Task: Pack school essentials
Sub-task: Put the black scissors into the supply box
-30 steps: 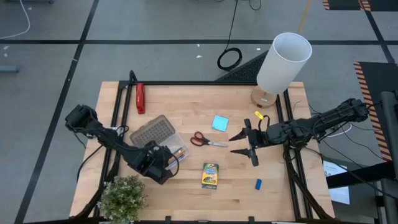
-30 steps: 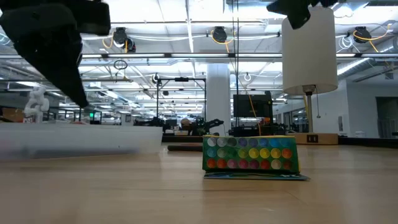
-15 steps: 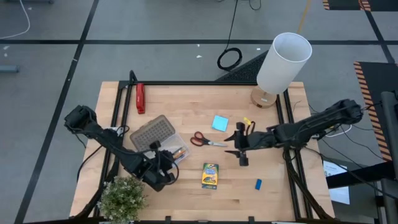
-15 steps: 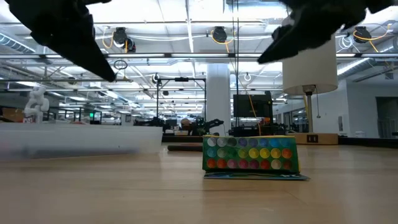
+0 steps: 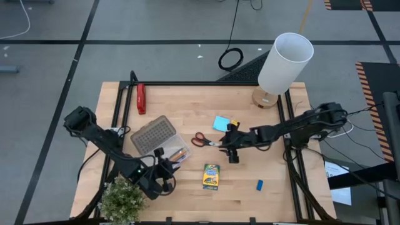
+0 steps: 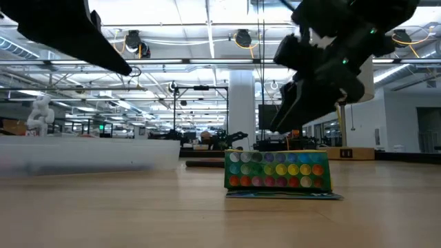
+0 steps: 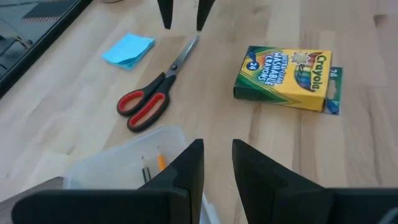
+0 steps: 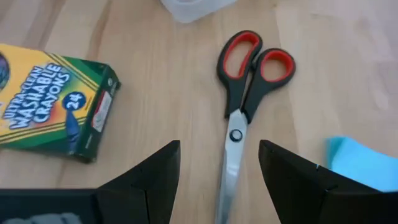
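Observation:
The red-handled scissors [image 5: 208, 142] lie flat mid-table, blades toward the right. My right gripper [image 5: 222, 145] is open low over the blade end, one finger on each side of the blade [image 8: 231, 168], not touching it. The yellow-green crayon box [image 5: 212, 176] lies nearer the front. A light-blue notepad [image 5: 220, 123] lies beyond the scissors, and a tiny blue eraser [image 5: 259, 184] lies near the front right. My left gripper [image 5: 167, 167] hovers by the near corner of the clear case [image 5: 159, 139], open by a narrow gap with nothing in it. An orange pencil [image 5: 180, 152] lies in the case.
A red bar-shaped tool [image 5: 141, 98] lies at the far left. A white lamp [image 5: 282, 65] stands at the far right corner, and a small plant [image 5: 124, 199] at the near left corner. Bare wood shows between the crayon box and the eraser.
My right gripper has moved toward the table's left and come down over the scissors' blade end. My left gripper has drawn back from the clear case toward the near edge. No object has moved.

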